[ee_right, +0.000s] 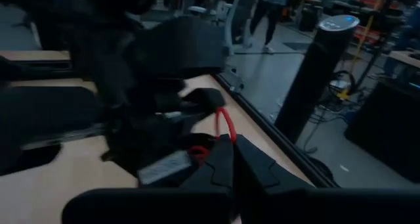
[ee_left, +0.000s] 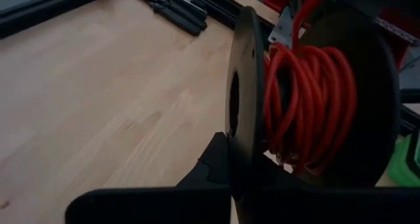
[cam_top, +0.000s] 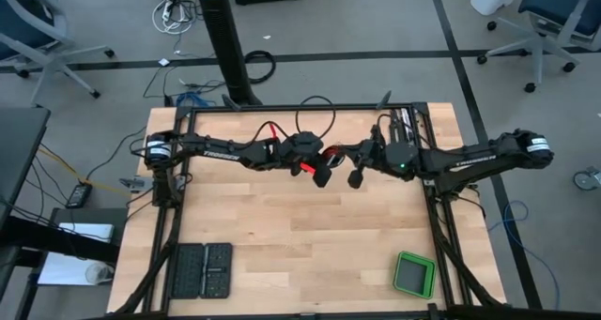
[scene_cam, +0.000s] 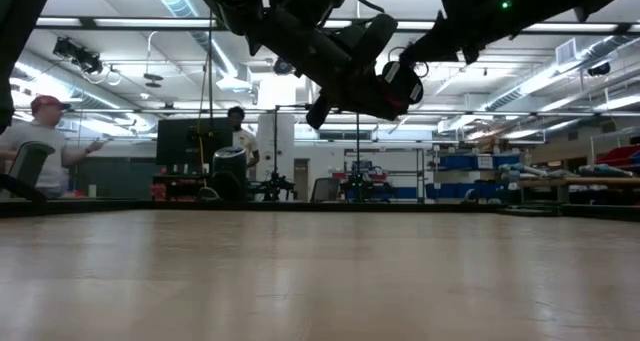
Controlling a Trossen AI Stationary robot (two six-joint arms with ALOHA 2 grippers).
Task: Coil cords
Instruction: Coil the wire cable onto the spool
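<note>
Red-orange cord [ee_left: 308, 106] sits mostly wound on a black spool [ee_left: 246, 99] clamped in the left end effector [ee_left: 230, 155] above the tabletop [cam_top: 282, 236]; the clenched right end effector [cam_top: 357, 177], just beside, pinches a remaining loose strand.

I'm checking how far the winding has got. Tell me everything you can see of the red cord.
The red cord is thin, glossy and flexible, wound in many loose turns around the hub of a black spool, between its two round flanges. One strand leads off the coil past the flange. The left gripper, shut, pinches the near flange, holding the spool above the table. In the right wrist view a short red loop shows.
</note>
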